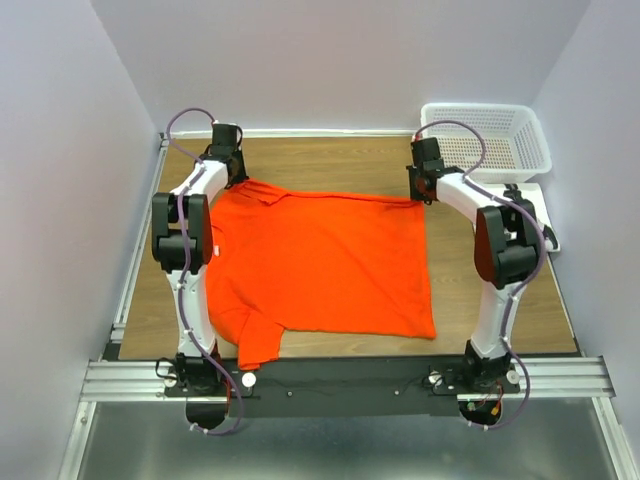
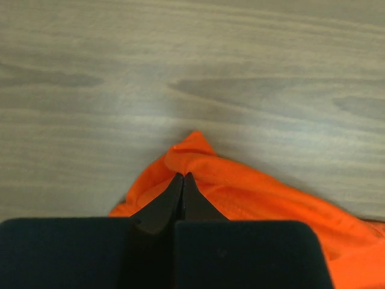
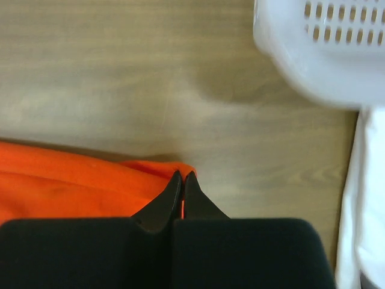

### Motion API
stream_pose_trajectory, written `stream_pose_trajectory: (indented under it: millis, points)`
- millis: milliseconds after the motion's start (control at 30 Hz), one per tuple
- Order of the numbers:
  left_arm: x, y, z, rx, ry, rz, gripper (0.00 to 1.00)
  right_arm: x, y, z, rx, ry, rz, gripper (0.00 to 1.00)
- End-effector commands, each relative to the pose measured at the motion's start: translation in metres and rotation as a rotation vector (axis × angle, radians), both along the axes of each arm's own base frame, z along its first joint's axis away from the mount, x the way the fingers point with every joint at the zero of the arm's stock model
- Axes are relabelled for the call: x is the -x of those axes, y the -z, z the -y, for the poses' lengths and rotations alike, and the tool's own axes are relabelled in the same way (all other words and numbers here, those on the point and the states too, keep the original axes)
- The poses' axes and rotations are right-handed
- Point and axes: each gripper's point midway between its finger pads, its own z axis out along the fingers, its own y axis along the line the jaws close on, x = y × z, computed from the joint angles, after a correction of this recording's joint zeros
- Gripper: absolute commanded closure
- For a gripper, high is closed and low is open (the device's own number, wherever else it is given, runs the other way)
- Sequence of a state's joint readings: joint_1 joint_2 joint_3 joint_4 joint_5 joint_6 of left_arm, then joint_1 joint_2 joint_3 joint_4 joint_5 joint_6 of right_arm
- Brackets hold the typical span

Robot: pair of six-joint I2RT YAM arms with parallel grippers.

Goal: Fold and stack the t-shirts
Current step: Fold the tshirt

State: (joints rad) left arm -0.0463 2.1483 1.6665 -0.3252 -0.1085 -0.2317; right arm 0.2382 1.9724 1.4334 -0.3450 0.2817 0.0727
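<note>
One bright orange-red thin cloth t-shirt (image 1: 320, 265) lies spread flat on the wooden desk (image 1: 330, 160), collar to my left and hem to my right, so its long axis runs across me. My left end effector (image 2: 183, 176) is clenched on its far left corner, and my right end effector (image 3: 182, 174) on its far hem corner. All the cloth lies nearward of both, so I judge the fold comes toward my bases.

Both white-and-black arms stretch forward from their near-edge bases, elbows raised and wrists dipped low, the left arm (image 1: 203, 185) and the right arm (image 1: 462, 195) each with jaws pinched shut on the far edge of the bright orange-red cloth t-shirt (image 1: 320, 260).
</note>
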Motion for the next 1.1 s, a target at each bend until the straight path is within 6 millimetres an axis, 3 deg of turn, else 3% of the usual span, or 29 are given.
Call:
stream_pose_trajectory:
  millis: [0,67,167,267,333,767,867,1067]
  points:
    - [-0.041,-0.062,0.014,0.053,0.042,0.172,1.00,-0.054,-0.018,0.012,-0.017,0.066,0.148,1.00]
    - [-0.048,-0.057,0.016,0.058,0.044,0.164,1.00,-0.063,-0.018,0.013,-0.020,0.060,0.157,0.99]
    - [-0.048,-0.050,0.018,0.071,0.044,0.150,1.00,-0.070,-0.007,0.013,-0.020,0.052,0.147,0.99]
    - [-0.042,-0.045,0.021,0.097,0.043,0.122,1.00,-0.077,-0.009,0.012,-0.035,0.047,0.155,0.99]
    - [-0.037,-0.053,0.022,0.108,0.037,0.121,1.00,-0.077,-0.013,0.010,-0.048,0.030,0.160,0.99]
    - [0.032,-0.101,0.018,0.155,-0.040,0.090,1.00,-0.049,-0.026,0.006,-0.080,-0.008,0.149,1.00]
    - [0.047,-0.095,0.020,0.171,-0.037,0.055,1.00,-0.045,-0.030,0.009,-0.073,-0.001,0.153,0.99]
    - [0.068,-0.104,0.022,0.191,-0.039,0.059,1.00,-0.039,-0.036,0.020,-0.051,0.011,0.159,0.99]
